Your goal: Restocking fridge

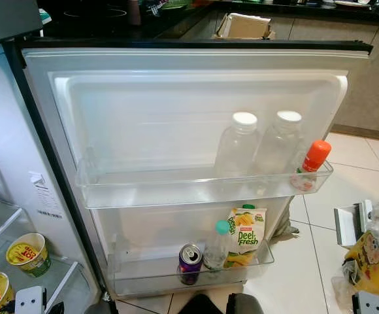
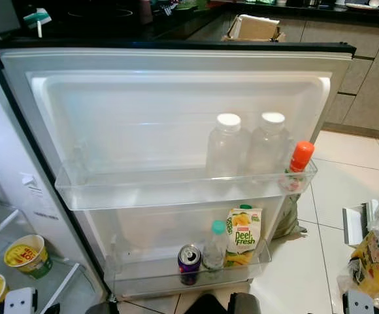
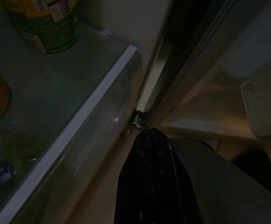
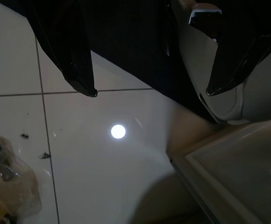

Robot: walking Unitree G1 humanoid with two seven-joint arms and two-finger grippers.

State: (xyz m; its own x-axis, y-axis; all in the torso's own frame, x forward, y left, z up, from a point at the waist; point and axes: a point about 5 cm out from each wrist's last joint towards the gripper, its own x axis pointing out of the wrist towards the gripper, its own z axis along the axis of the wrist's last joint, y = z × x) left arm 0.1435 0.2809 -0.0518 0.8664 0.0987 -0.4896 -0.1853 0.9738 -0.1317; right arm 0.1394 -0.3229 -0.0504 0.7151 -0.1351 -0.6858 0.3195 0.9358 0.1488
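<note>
Groceries are waiting in the crinkled clear plastic bag [image 1: 376, 252] on the white tiled floor [image 1: 320, 261], right of the open white fridge door [image 1: 176, 118]. The right gripper [image 4: 149, 91] is being held spread and empty above the tiles; the left gripper [image 3: 155, 140] is being kept closed beside the hinge. The bag should be approached squarely, and the half-empty clear lower door shelf [image 1: 144, 278] looks best for loading.

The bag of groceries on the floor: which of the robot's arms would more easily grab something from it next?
Probably the right. The bag lies on the tiles on the robot's right, and the right gripper hangs open over the floor beside it; the left gripper points at the fridge.
</note>
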